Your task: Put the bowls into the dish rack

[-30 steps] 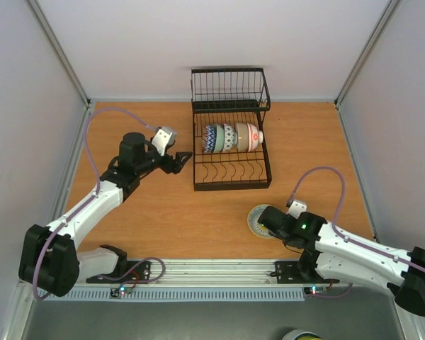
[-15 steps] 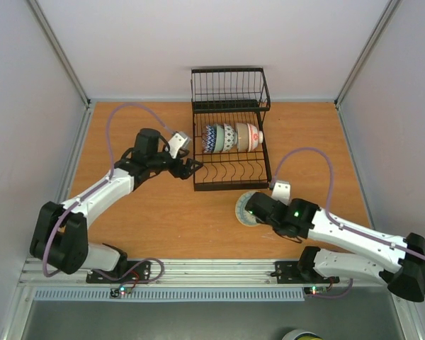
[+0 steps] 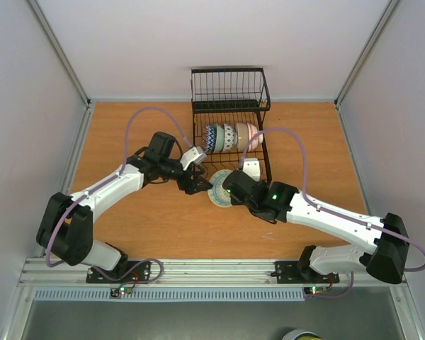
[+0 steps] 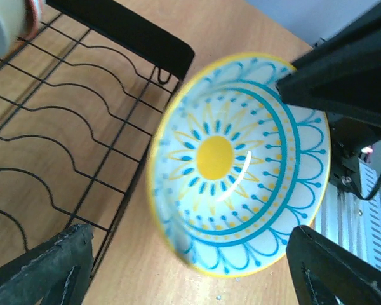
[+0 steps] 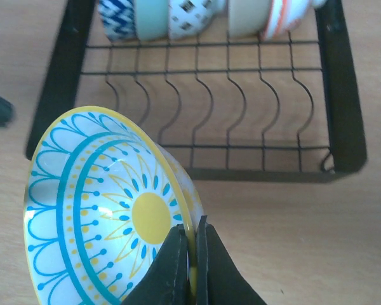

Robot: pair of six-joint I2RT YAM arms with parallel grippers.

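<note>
The black wire dish rack (image 3: 227, 86) stands at the back middle of the table, with several bowls (image 3: 230, 137) on edge in its back row. My right gripper (image 5: 192, 254) is shut on the rim of a white bowl (image 5: 101, 210) with a yellow sun and blue-green pattern. It holds the bowl tilted just above the table by the rack's front left corner (image 3: 218, 195). My left gripper (image 3: 193, 181) is open, right beside that bowl. In the left wrist view the bowl (image 4: 238, 165) fills the space between its spread fingers (image 4: 44, 270).
The rack's front row of curved dividers (image 5: 241, 108) holds nothing. The racked bowls show at the top of the right wrist view (image 5: 178, 16). The rack's black frame bar (image 4: 127, 32) runs close to the left gripper. Grey walls enclose the wooden table (image 3: 142, 234).
My right arm has carried the patterned bowl from the front right of the table up and left to the rack's front corner. My left arm has swung right and toward the bowl.
</note>
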